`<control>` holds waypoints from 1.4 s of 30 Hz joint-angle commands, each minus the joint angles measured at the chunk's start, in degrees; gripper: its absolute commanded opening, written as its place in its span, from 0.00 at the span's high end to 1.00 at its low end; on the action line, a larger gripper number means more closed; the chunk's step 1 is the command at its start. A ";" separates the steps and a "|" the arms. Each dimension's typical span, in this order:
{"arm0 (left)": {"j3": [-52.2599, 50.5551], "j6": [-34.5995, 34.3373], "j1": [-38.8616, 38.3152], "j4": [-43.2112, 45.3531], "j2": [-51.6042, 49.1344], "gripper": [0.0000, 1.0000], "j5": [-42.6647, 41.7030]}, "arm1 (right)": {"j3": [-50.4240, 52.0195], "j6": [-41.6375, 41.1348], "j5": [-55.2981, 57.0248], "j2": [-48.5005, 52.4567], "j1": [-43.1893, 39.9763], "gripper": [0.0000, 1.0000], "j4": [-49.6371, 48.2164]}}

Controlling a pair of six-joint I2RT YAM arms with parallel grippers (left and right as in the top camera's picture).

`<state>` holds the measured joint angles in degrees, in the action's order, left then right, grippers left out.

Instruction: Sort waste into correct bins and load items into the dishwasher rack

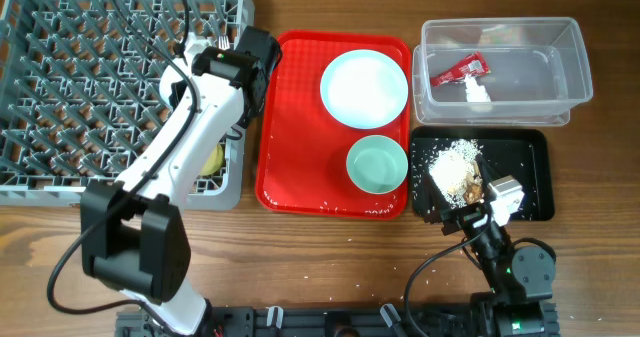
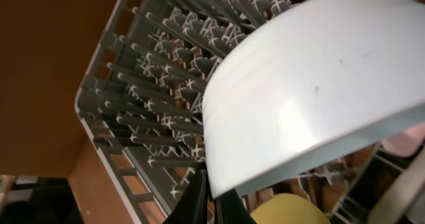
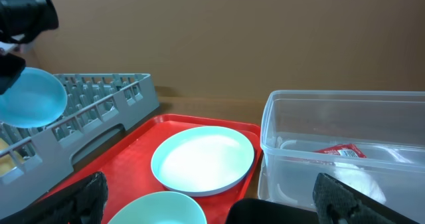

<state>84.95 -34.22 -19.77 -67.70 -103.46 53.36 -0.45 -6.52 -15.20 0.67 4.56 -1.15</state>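
My left claw (image 2: 214, 201) is clamped on the rim of a pale bowl (image 2: 305, 84). It holds the bowl tilted above the right end of the rack (image 1: 90, 77), clear of the pegs (image 2: 166, 64). The pinch takes only a thin bite at one edge, so my main worry is the bowl swinging or slipping out as I lower it.

The yellow cup (image 2: 289, 211) sits in the rack just in front of the bowl. If I come down too close to it I could land on it, knocking it over or leaving the bowl perched. The pegs could also snag the rim and lever the bowl from the grip, so I'd want it lined up between rows before letting go.

My right claw (image 3: 207, 196) is spread wide and holding nothing, well above the black tray (image 1: 535, 177) with the scraps (image 1: 455, 165). A careless move there could scatter crumbs onto the tabletop.

The plate (image 1: 364, 87) and the second bowl (image 1: 377, 164) wait on the red tray (image 1: 290, 157). The sachet (image 1: 458, 70) lies in the clear tub (image 1: 570, 47).
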 commanded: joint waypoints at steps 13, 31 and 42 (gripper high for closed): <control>1.01 -0.98 2.05 -0.98 3.93 0.96 12.37 | 0.15 0.37 0.15 -0.39 -0.13 0.00 -0.24; 0.98 -1.22 3.50 2.97 -3.43 0.96 12.07 | 0.15 0.37 0.15 -0.39 -0.13 0.00 -0.24; 0.98 -2.73 2.23 2.08 -3.69 0.96 4.48 | 0.15 0.39 0.15 -0.39 -0.13 0.00 -0.24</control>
<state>84.99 -35.00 -16.62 -65.39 -106.61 59.64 -0.45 -6.52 -15.20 0.67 4.56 -1.15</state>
